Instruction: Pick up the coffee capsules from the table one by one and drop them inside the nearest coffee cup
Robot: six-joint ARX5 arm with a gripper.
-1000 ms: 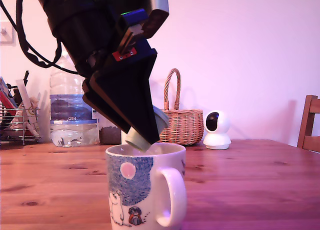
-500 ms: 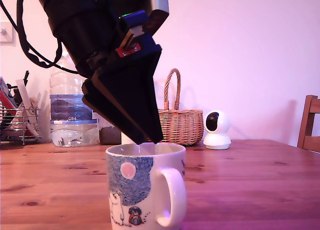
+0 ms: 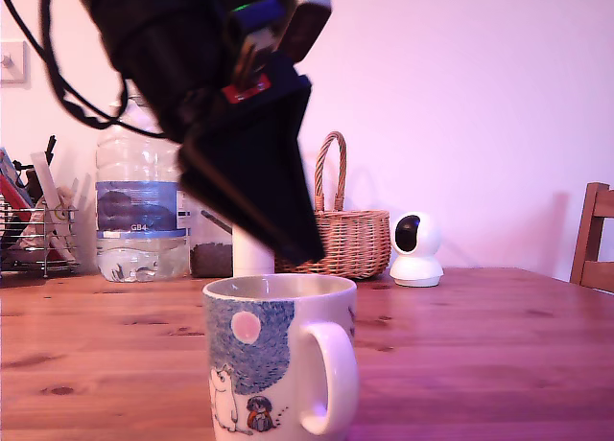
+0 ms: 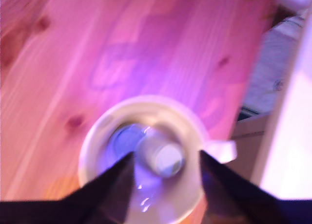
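The white mug (image 3: 273, 364) with a blue patch, pink circle and cartoon figures stands on the wooden table (image 3: 480, 345) at the front. My gripper (image 3: 309, 255) hangs just above its rim, tilted, with nothing in it. In the blurred wrist view its two dark fingers (image 4: 114, 187) stand apart over the mug (image 4: 97, 131), so it is open. One pale capsule (image 4: 163, 156) lies inside the mug, below the fingertips. I see no other capsule on the table (image 4: 122, 48).
Along the back stand a large water bottle (image 3: 134, 201), a wire rack (image 3: 34, 235), a dark jar (image 3: 211, 259), a white cylinder (image 3: 251, 254), a wicker basket (image 3: 345, 235) and a small white camera (image 3: 416, 249). A chair (image 3: 595, 235) is at the exterior view's right.
A second ago the capsule sat between the fingertips over the mug. It has since left them and dropped into the mug, and the gripper has risen slightly.
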